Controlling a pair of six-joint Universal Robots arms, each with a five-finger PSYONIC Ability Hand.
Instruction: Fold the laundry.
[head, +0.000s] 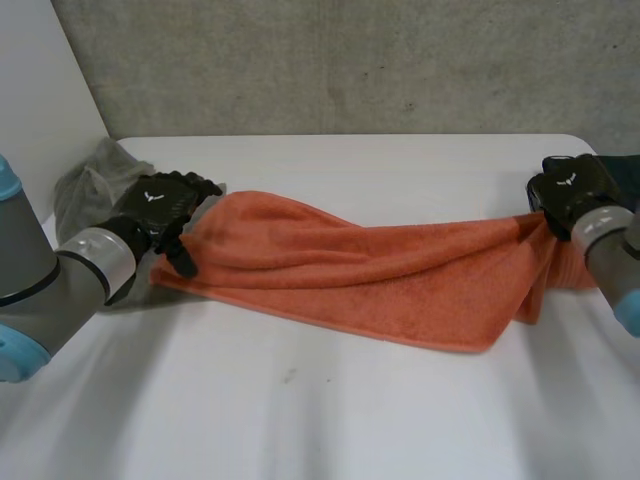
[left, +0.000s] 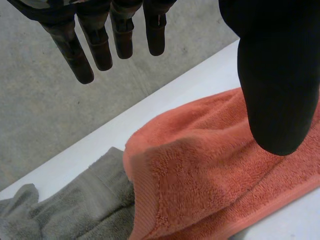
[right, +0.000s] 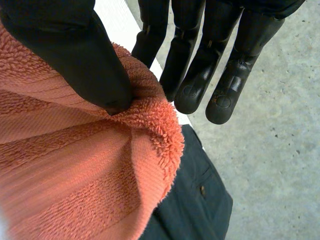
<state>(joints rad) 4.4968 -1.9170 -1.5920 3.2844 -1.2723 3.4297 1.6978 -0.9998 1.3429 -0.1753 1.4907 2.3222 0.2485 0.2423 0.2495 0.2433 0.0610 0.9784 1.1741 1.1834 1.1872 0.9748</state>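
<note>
1. Our right hand (head: 568, 190) grasps the orange towel (head: 350, 262) at its right end. The thumb (right: 85, 55) presses a bunched fold of it toward the straight fingers (right: 197, 80), and that end is lifted off the table (head: 300, 400).
2. Our left hand (head: 165, 203) is released. Its fingers (left: 82, 60) are straight and stand well apart from the thumb (left: 277, 90), with nothing between them. It sits over the towel's left end, with the thumb above the pile. We cannot tell whether it touches the cloth.
3. The towel stretches across the middle of the table between our two hands. It is loosely doubled, sagging down from the right hand and lying flat toward the left.
4. A crumpled grey cloth (head: 90, 180) lies just beside the towel's left corner, touching it. It is beyond our left hand, near the table's far left corner.
5. A dark garment (right: 200, 200) lies beneath the lifted right end of the towel, by the table's right edge and close under our right hand.
6. The table's far edge runs close behind both hands, with concrete floor (right: 280, 150) past it. The widest room is the broad white stretch of table on our side of the towel.
</note>
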